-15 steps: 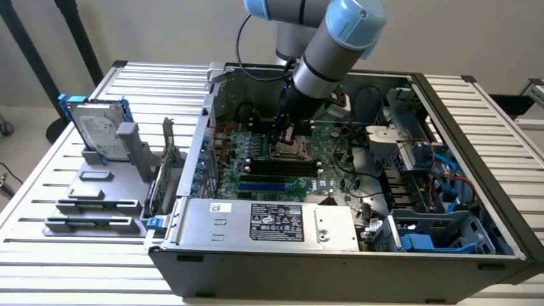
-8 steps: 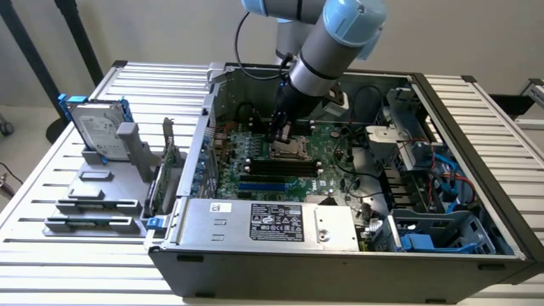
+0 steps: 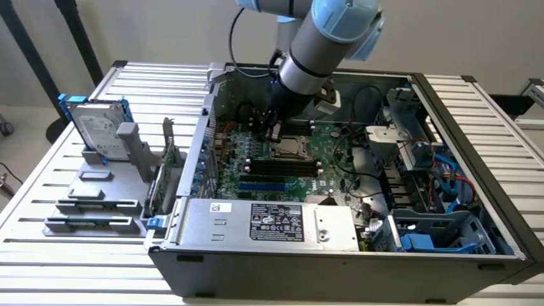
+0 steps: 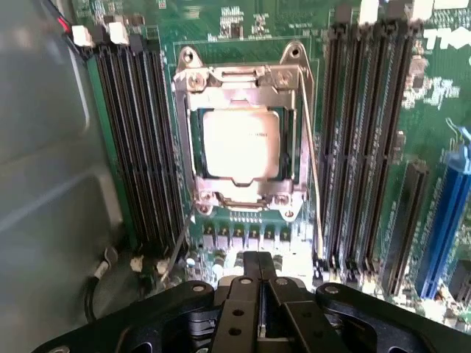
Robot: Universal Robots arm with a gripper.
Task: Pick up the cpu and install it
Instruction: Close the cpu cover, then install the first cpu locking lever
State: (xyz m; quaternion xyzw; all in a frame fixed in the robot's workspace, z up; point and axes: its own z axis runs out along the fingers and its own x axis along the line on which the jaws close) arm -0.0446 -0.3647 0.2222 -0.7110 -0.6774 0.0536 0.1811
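Note:
The cpu [image 4: 241,143], a flat square chip with a pale silvery top, lies inside the metal socket frame [image 4: 243,81] on the green motherboard [image 4: 243,29]. In the exterior view the socket [image 3: 293,148] sits mid-board inside the open computer case [image 3: 340,264]. My gripper [image 4: 257,266] hangs above the board just beside the socket. Its black fingers [image 4: 239,283] are pressed together with nothing between them. From the exterior view my gripper [image 3: 274,132] points down at the board, close to the socket's edge.
Dark memory slots [image 4: 140,140] flank the socket on both sides, and a blue slot [image 4: 445,220] lies farther out. A grey labelled power supply [image 3: 272,223] fills the case front. A hard drive with blue brackets [image 3: 95,131] stands on a grey rack outside. Blue cables [image 3: 455,175] run at the exterior view's right.

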